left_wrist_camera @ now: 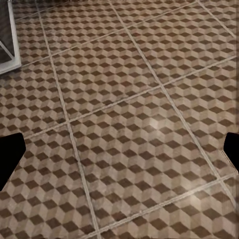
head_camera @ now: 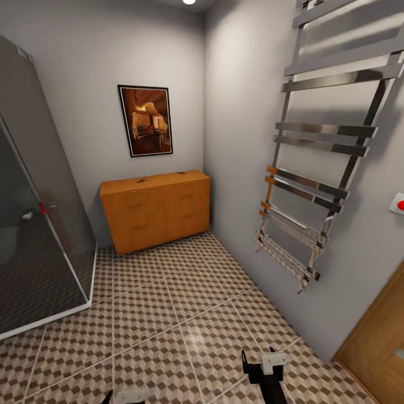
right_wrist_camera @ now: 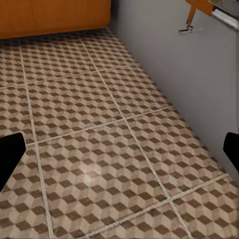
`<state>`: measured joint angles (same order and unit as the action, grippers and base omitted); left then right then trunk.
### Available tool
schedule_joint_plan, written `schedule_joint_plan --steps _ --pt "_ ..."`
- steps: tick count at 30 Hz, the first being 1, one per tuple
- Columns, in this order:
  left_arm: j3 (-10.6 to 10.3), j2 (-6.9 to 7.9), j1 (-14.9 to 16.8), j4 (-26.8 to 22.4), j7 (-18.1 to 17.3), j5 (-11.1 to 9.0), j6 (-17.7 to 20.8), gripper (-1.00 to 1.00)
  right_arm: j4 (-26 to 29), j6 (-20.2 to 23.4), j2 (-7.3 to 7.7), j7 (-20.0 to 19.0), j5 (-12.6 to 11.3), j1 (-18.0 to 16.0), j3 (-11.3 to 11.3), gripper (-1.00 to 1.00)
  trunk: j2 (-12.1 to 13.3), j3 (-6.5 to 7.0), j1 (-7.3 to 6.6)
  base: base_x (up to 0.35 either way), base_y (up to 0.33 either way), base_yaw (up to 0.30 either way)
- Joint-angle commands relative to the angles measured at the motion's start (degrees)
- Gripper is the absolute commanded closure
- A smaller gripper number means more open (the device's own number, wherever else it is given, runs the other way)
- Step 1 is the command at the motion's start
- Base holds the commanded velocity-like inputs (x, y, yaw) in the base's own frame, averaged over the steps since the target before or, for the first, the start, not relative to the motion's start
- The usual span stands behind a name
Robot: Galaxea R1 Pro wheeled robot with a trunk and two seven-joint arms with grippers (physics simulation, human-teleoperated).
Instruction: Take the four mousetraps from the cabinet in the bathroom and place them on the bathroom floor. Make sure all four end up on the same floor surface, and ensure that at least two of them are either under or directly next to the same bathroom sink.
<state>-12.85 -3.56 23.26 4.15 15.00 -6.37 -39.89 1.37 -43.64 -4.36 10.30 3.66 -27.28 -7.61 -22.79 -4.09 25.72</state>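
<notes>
The cabinet (head_camera: 156, 209) stands at 12 o'clock against the far wall, drawers shut. Both pincers, right (head_camera: 264, 365) included, hang wide and empty. Driving in carelessly could clip the towel rail (head_camera: 320, 185) at 2 o'clock.

The cabinet (head_camera: 156, 210) stands against the far wall, in the corner, low and wide, orange-brown wood, its flat drawer fronts shut. Two small dark things lie on its top, one near the middle (head_camera: 141, 180), one toward the corner end (head_camera: 181, 173); too small to tell whether they are mousetraps. The floor (head_camera: 168, 314) spreads from the cabinet toward the camera: large square tiles in a brown, beige and white cube pattern with pale grout lines, faintly glossy.
</notes>
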Motion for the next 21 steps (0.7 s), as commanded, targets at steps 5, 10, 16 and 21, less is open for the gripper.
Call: schedule_joint_plan --steps 5,10,16,21 --pt "-0.5 -0.04 0.1 0.2 0.0 -0.6 -0.4 -1.00 -0.1 0.0 -0.02 0.6 0.4 -0.1 -0.3 -1.00 -0.1 -0.13 0.06 0.223 -0.154 0.023" --pt "-0.5 -0.04 0.1 0.2 0.0 -0.6 -0.4 -1.00 -0.1 0.0 -0.03 0.7 0.4 -0.1 -0.3 -1.00 -0.1 -0.13 0.06 0.233 -0.045 0.151" --pt "-0.5 -0.04 0.1 0.2 0.0 -0.6 -0.4 -1.00 -0.1 0.0 -0.03 0.7 0.4 -0.1 -0.3 -1.00 -0.1 -0.13 0.06 0.236 -0.012 0.236" --pt "-0.5 -0.04 0.1 0.2 0.0 -0.6 -0.4 -1.00 -0.1 0.0 -0.03 0.7 0.4 -0.1 -0.3 -1.00 -0.1 -0.13 0.06 0.236 -0.002 0.261"
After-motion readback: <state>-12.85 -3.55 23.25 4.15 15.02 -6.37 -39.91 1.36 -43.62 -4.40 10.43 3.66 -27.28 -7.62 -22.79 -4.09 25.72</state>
